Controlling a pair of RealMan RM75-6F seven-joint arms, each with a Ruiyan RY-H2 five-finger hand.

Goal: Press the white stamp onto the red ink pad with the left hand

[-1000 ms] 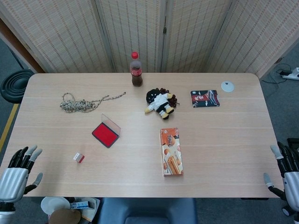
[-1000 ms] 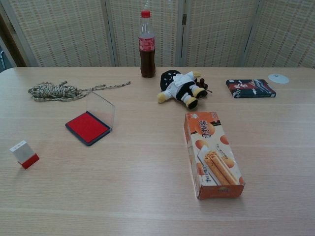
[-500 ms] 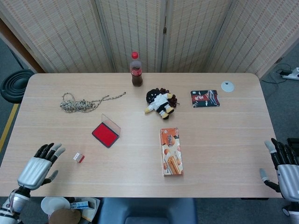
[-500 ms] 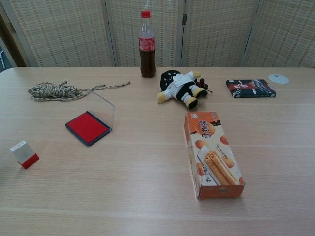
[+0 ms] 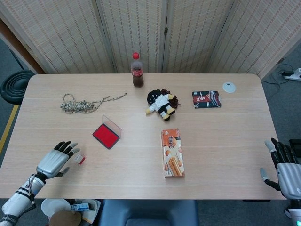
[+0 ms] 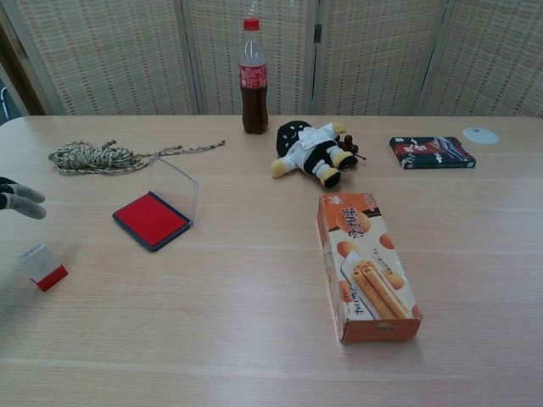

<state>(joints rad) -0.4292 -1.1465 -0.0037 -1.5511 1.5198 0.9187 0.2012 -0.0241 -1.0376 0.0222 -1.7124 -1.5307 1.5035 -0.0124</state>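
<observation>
Stamp (image 5: 79, 159) lying near the table's (image 5: 225, 141) near-left corner, white body with a red end, tilted on its side in the chest view (image 6: 42, 266). Left hand (image 5: 57, 160) hovering just beside it on the left, fingers spread, holding nothing; fingertips (image 6: 24, 202) poking in at the left edge of the chest view, above the stamp and apart from it. Cannot tell from the head view whether the fingertips touch the stamp.

Pad (image 5: 106, 135) up and to the right of the stamp, red surface exposed, clear lid (image 6: 174, 186) standing upright along its far edge. Bare wood between stamp and pad, and a broad bare strip along the near edge.

Right hand (image 5: 284, 165) off the table's near-right corner, fingers spread, holding nothing, well apart from everything on the top.

Rope (image 5: 82, 104) bunched near the far-left side, 1 loose end trailing toward the bottle (image 5: 137, 70), which stands upright close to the far edge at centre. Doll (image 5: 161, 103) lying just right of centre, biscuit box (image 5: 172, 152) flat in front of it, well apart from the pad. Dark packet (image 5: 206, 99) and white disc (image 5: 229, 86) toward the far-right corner, disc close to the far edge. Open wood along the whole right side.
</observation>
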